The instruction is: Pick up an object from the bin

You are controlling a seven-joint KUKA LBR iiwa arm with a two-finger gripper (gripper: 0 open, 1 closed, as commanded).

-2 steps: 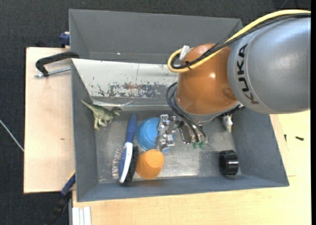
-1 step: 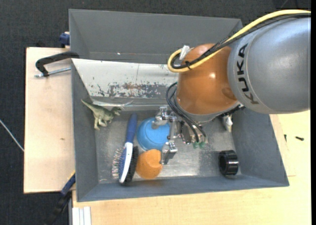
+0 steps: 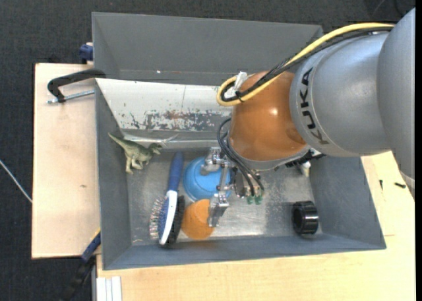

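Observation:
My gripper (image 3: 219, 195) reaches down into the middle of the bin, its metal fingers standing at the right side of a blue round thing (image 3: 198, 181) and an orange ball (image 3: 196, 222). The blue thing lies just left of the fingers. The orange ball sits right below them, near the bin's front wall, and a fingertip looks close to its right side. Whether anything is between the fingers is hidden.
A blue-and-white hairbrush (image 3: 169, 210) lies lengthwise left of the ball. A small green dinosaur (image 3: 135, 150) stands at the back left. A black cylinder cap (image 3: 305, 218) rests at the front right. The arm's orange cover hangs over the bin's middle right.

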